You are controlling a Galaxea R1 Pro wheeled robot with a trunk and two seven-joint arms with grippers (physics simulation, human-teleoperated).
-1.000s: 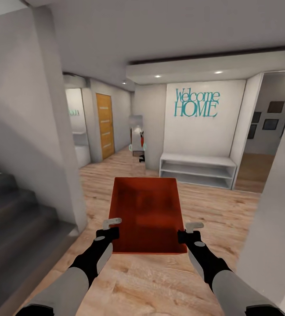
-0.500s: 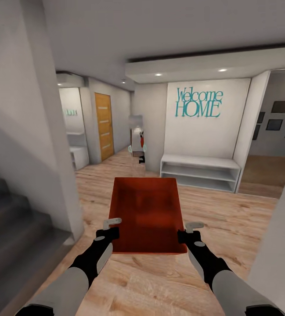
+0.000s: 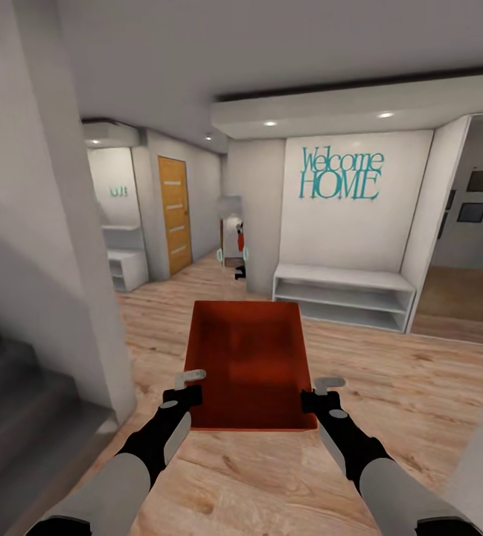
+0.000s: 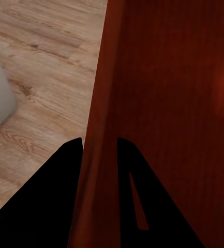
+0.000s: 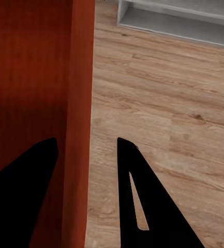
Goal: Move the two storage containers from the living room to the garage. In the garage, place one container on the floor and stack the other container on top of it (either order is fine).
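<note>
Both arms carry the bin [image 3: 248, 361] over the wood floor [image 3: 420, 387]. The left gripper [image 3: 185, 385] clamps its left wall, the right gripper [image 3: 319, 392] its right. White shelf [image 3: 343, 296] far ahead.

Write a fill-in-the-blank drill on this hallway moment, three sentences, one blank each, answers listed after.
1. The storage container held out in front of the robot is orange-red and has nothing ____ it.
2. The left gripper has one finger on each side of the container's ____, and so does the right gripper.
3. The teal lettering on the white wall above the low white shelf reads "Welcome ____".

Missing words: inside; wall; HOME
</note>
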